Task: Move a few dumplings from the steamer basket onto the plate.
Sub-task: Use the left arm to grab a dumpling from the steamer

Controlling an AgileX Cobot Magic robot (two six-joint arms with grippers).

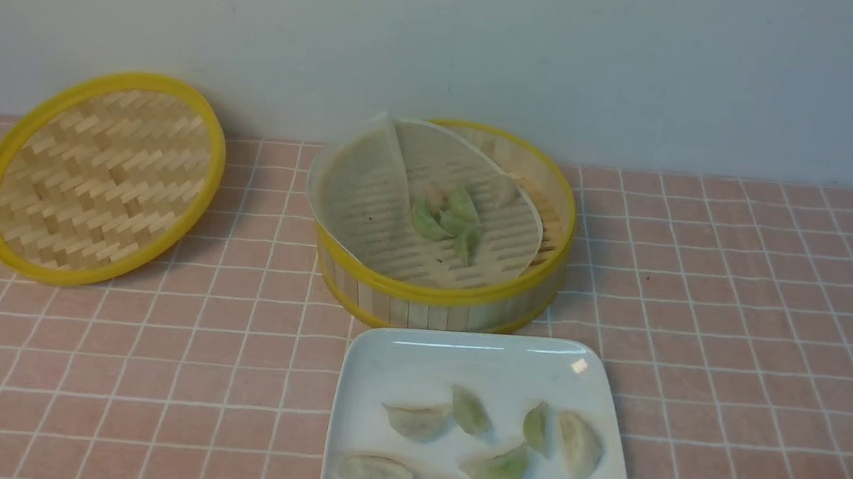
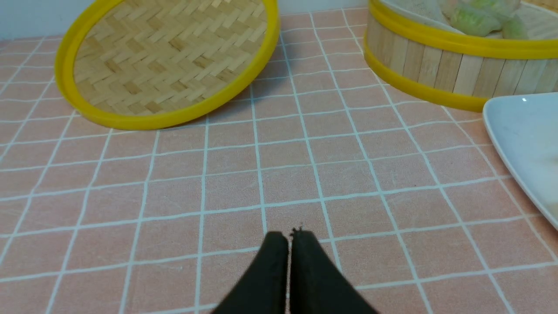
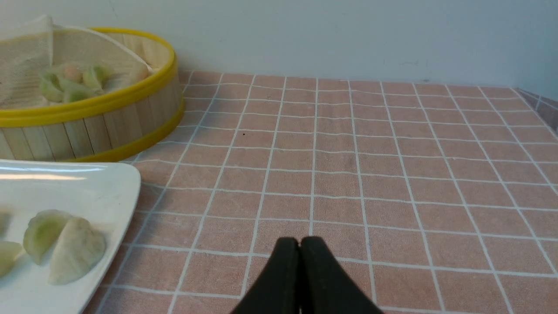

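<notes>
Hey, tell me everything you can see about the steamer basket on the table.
The steamer basket is round and deep, with walls of upright pale bamboo slats between yellow rims, and a slatted floor. It stands upright and uncovered on the pink checked tablecloth, just behind the plate; whether they touch is unclear. A translucent white liner sheet lies inside, askew, its left edge curling above the rim. A small cluster of green dumplings sits on it near the middle.

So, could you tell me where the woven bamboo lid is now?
In the front view the lid sits at the robot's left by the back wall, left of the steamer basket and apart from it.
</notes>
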